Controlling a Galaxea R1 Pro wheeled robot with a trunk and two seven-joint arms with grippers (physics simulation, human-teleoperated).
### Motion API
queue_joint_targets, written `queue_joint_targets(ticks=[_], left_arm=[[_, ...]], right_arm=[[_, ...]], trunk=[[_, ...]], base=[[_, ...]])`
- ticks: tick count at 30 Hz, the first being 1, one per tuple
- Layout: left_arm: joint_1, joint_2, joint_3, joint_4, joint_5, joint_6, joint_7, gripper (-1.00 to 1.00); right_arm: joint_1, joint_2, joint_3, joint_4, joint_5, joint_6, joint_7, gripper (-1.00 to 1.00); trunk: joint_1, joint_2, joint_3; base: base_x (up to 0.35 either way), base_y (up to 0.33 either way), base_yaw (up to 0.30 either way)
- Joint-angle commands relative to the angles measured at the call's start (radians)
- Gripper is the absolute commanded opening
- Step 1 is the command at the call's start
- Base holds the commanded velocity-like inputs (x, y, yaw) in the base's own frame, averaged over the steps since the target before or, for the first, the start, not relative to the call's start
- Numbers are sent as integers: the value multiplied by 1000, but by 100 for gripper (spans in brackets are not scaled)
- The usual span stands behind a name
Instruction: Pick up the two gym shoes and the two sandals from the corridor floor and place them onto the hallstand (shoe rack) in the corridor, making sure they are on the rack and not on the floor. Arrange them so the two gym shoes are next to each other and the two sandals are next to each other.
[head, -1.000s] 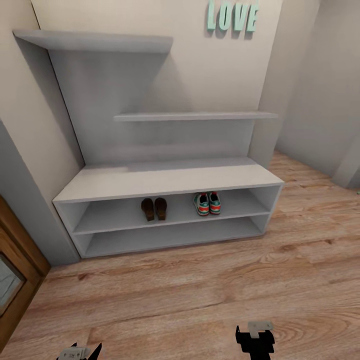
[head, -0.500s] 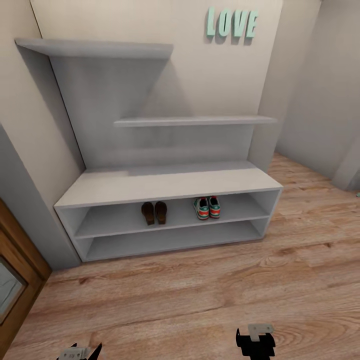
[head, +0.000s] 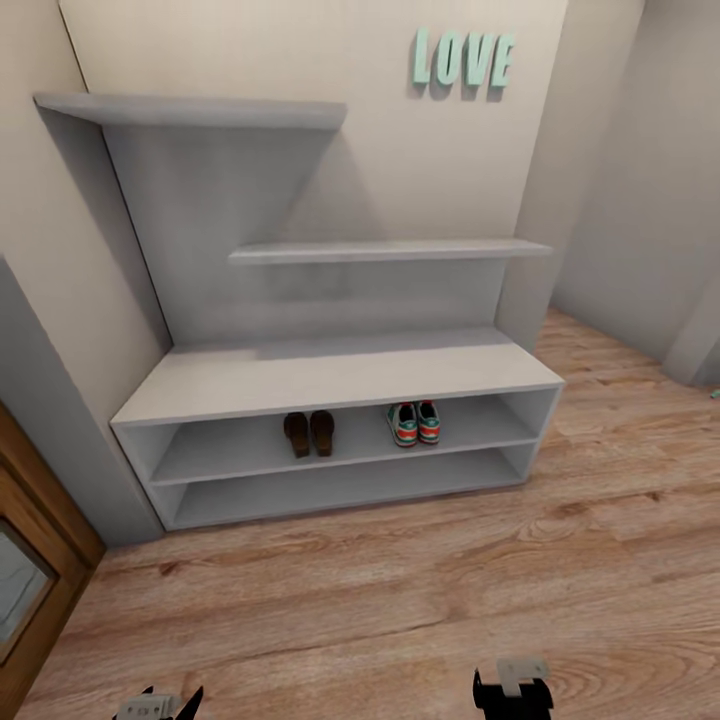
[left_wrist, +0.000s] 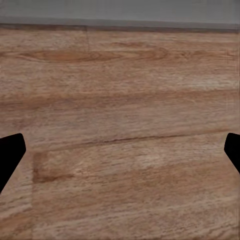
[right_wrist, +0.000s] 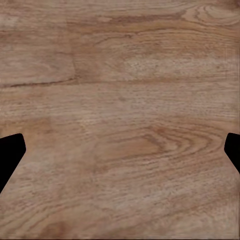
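change: whole head view has slid down a little since a second ago, so the camera moved; shoes lie as before.
gym shoes: side by side in the hallstand's upper open compartment, right of centre.
sandals: paired, same compartment, left of the gym shoes, apart from them.
corridor floor: wood planks.
left pincer: spread wide over floor, empty.
right pincer: spread wide over floor, empty.
wall: teal "love" letters.

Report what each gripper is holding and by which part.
Nothing is held. The left gripper and right gripper are both open over bare floor.
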Motion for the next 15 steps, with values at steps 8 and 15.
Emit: queue_joint_targets(ticks=[8,15], left_arm=[[-1,0,8,2,-10,-5,-5,100],[0,-1,8,4,-10,-5,-5,100]], right_arm=[[51,5,-5,2,10,0,-5,100],[99,10,-5,2,10,1,-6,100]], trunk=[[-31,56,24],[-58,105,46]], base=[[0,0,0],[0,0,0]])
